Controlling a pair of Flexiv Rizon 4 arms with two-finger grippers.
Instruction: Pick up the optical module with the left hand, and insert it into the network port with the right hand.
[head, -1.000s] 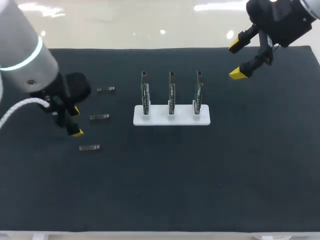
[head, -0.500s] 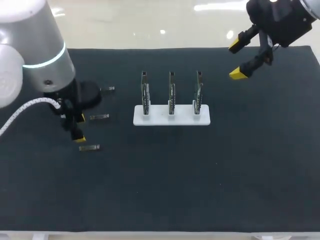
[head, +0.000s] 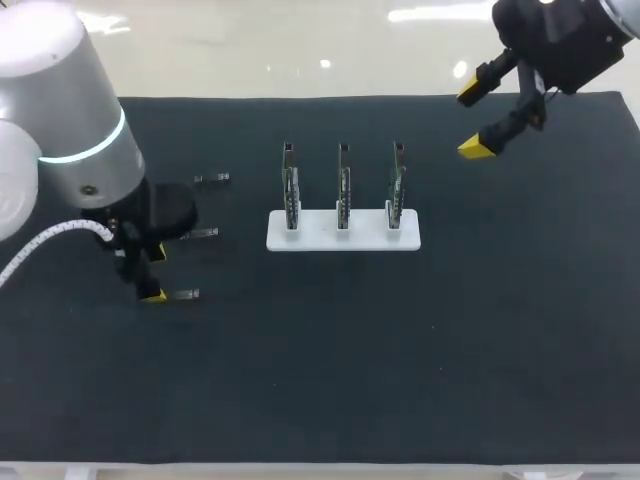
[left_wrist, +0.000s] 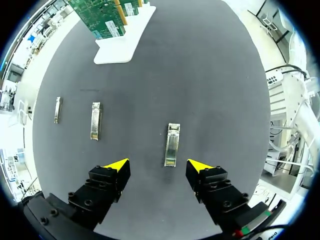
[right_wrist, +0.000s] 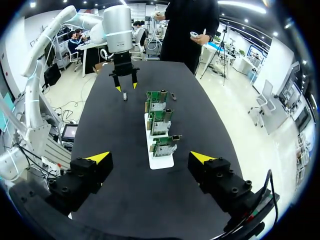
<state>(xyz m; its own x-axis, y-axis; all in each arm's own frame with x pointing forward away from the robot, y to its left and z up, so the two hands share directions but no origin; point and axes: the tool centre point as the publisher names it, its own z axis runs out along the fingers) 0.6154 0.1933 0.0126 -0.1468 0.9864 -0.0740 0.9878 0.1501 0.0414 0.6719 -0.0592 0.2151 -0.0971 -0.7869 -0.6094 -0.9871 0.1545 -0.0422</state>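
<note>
The optical module (left_wrist: 171, 145) lies flat on the black desk (head: 330, 380), its near end between the spread fingers of the left end effector (left_wrist: 157, 167) and touching neither. A second module (head: 200, 233) and a third module (head: 212, 178) lie nearby. A white stand (head: 343, 238) holds three circuit boards (head: 343, 185) upright. The right end effector (head: 474, 121) hangs above the desk's far right corner, fingers apart and empty.
</note>
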